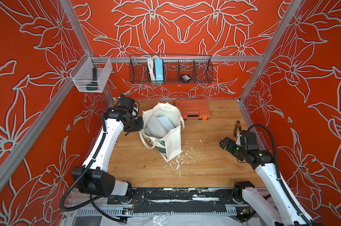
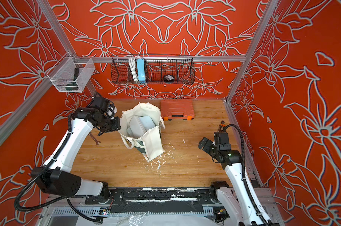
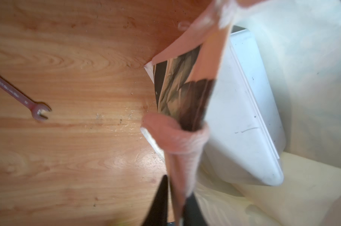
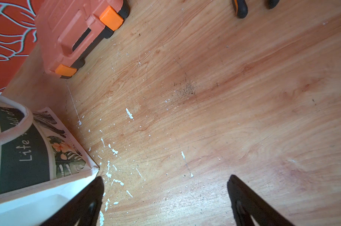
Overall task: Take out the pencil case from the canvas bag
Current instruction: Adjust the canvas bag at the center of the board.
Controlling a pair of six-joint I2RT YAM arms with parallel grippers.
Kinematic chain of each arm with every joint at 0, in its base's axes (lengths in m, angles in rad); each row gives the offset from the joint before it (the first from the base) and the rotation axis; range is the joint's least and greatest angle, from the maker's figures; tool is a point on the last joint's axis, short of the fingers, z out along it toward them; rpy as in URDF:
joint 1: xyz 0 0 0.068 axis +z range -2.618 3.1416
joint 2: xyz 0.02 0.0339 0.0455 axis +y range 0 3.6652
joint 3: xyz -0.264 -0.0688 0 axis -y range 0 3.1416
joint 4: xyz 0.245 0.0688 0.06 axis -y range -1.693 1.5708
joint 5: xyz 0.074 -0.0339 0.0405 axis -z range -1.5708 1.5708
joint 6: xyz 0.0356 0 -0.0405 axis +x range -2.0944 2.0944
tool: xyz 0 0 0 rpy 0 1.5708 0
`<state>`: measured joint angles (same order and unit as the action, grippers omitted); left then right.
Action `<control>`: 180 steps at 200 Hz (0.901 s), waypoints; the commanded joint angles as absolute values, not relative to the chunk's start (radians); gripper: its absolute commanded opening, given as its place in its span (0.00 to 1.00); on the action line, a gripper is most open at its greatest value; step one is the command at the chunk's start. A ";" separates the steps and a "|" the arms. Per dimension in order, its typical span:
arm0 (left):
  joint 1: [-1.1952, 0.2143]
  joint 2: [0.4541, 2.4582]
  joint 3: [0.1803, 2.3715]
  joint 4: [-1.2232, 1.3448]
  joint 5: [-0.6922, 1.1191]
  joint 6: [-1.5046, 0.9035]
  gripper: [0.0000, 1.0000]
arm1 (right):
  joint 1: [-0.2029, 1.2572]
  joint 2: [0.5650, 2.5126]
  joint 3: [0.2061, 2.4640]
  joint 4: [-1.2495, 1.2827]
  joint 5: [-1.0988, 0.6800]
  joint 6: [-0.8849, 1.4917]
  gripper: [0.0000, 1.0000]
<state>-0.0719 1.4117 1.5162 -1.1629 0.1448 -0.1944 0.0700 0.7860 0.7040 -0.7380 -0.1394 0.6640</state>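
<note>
Pencil case is down inside the canvas bag, standing on edge and leaning on the cloth, right on the other side of the bag wall from the left gripper. That gripper is pinched tight on the top edge of the bag. In the left wrist view the cloth strip runs straight between its fingers, so it looks like it's holding the mouth open. The right gripper hangs over bare table, well apart from the bag, jaws spread wide with nothing in them. The bag's printed corner sits just beside one of its fingers in the right wrist view, and the orange tool case is further off beyond that. My guess on handling: it looks like a pale hard shell with rounded corners and a lid seam, so stiff, pretty light, and probably slick. There's a bluish slab behind it, and I can't tell if that's part of the same thing. I'd come in from above with the free gripper and clamp across the thin sides at the upper end nearest the mouth. The bag is floppy, so it could easily drag along or fold shut.
</note>
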 commanded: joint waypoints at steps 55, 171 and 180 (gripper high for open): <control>-0.070 1.477 1.631 -1.119 0.036 -0.145 0.00 | 0.087 0.779 0.729 -0.779 -0.101 0.680 0.99; 0.002 1.871 2.145 -1.211 -0.028 -0.088 0.08 | 0.101 0.815 0.711 -0.746 -0.132 0.674 0.99; 0.006 1.901 2.199 -1.242 -0.026 -0.088 0.21 | 0.101 0.818 0.712 -0.745 -0.132 0.672 0.99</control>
<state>-0.0128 1.8587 2.0491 -1.2091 0.0017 -0.0967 0.0898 0.8135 0.7044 -0.7437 -0.1215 0.6739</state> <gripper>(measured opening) 0.086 0.986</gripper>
